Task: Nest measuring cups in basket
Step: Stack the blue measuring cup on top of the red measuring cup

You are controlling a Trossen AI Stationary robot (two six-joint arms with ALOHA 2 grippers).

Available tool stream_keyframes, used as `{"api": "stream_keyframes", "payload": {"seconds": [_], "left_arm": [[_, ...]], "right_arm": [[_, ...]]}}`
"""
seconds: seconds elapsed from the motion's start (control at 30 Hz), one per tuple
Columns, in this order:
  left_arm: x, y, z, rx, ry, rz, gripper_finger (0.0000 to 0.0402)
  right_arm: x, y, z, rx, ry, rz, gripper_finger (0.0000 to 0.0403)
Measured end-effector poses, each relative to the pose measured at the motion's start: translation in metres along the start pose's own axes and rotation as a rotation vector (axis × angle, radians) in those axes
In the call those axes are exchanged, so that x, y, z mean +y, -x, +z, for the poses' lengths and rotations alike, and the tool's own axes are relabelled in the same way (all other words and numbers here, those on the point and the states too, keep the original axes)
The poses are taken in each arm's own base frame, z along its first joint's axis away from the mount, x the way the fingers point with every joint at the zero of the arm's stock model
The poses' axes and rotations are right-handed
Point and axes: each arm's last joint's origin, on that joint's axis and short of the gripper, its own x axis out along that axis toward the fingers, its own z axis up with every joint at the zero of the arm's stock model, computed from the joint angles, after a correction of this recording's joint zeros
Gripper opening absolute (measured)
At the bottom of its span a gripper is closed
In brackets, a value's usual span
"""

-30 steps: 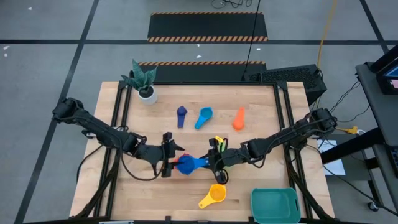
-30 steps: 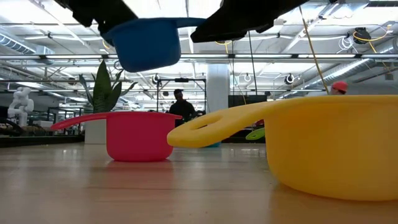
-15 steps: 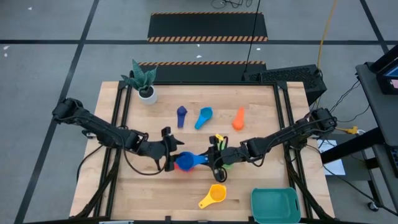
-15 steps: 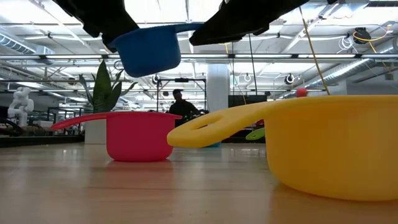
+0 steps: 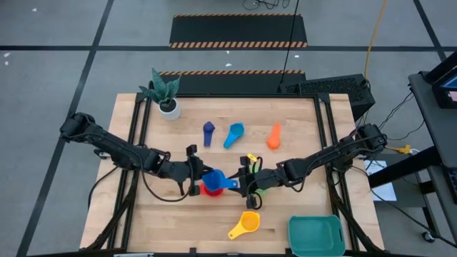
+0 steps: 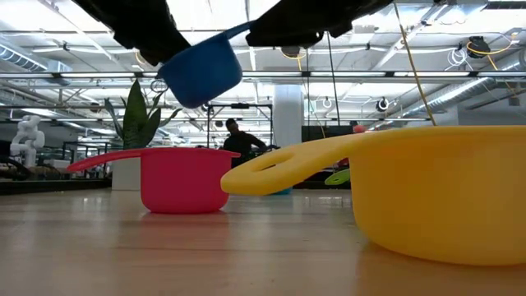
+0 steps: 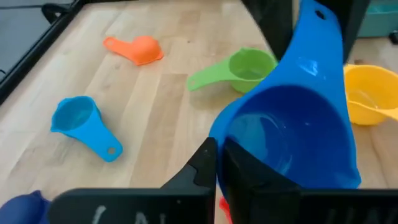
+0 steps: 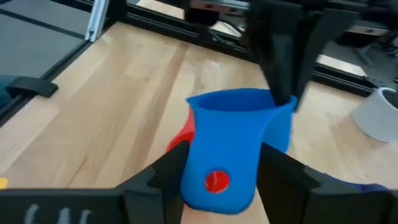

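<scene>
Wooden table (image 5: pixel 300 143), on it navy cup (image 5: pixel 208 131), light blue cup (image 5: pixel 234 133), orange cup (image 5: pixel 274 137), yellow cup (image 5: pixel 245 224), teal basket (image 5: pixel 315 235), potted plant (image 5: pixel 165 93)

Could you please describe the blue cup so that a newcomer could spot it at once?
Start at the table's middle, where both arms meet. The blue cup hangs there above the red cup, its rim pinched by the left tool. It is the only cup off the wood.

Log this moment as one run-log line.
stage: handover above red cup | left claw: shut on blue cup rim | right claw: open around its handle | basket: no cups visible
</scene>
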Motion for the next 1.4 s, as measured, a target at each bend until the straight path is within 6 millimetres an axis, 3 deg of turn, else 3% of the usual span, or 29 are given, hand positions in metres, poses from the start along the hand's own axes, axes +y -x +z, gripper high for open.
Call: {"api": "stream_keyframes", "payload": {"seconds": [0.3, 0.43, 0.57, 0.73, 0.9, 1.07, 1.4], "left_arm": [[0.005, 0.042, 0.014, -0.132, 0.073, 0.079, 0.0008], [0.002, 0.062, 0.014, -0.201, 0.076, 0.223, 0.0007], [-0.006, 0.072, 0.013, -0.289, 0.100, 0.439, 0.0007], [-0.023, 0.056, 0.010, -0.334, 0.064, 0.638, 0.0007], [-0.039, 0.034, 0.018, -0.361, 0.008, 0.746, 0.0007], [-0.050, 0.022, 0.025, -0.381, -0.007, 0.796, 0.0007], [-0.045, -0.010, 0.019, -0.341, -0.043, 0.862, 0.0007]], "right_arm": [[-0.007, 0.041, 0.019, -0.003, -0.148, -0.159, 0.0214], [-0.009, 0.055, 0.025, -0.030, -0.211, -0.256, 0.0225], [-0.010, 0.057, 0.030, -0.093, -0.311, -0.365, 0.0225], [-0.007, 0.040, 0.035, -0.215, -0.350, -0.382, 0.0223], [-0.001, 0.018, 0.034, -0.310, -0.310, -0.396, 0.0222], [0.000, 0.006, 0.027, -0.312, -0.277, -0.522, 0.0222], [0.001, 0.000, 0.024, -0.317, -0.250, -0.600, 0.0222]]}}
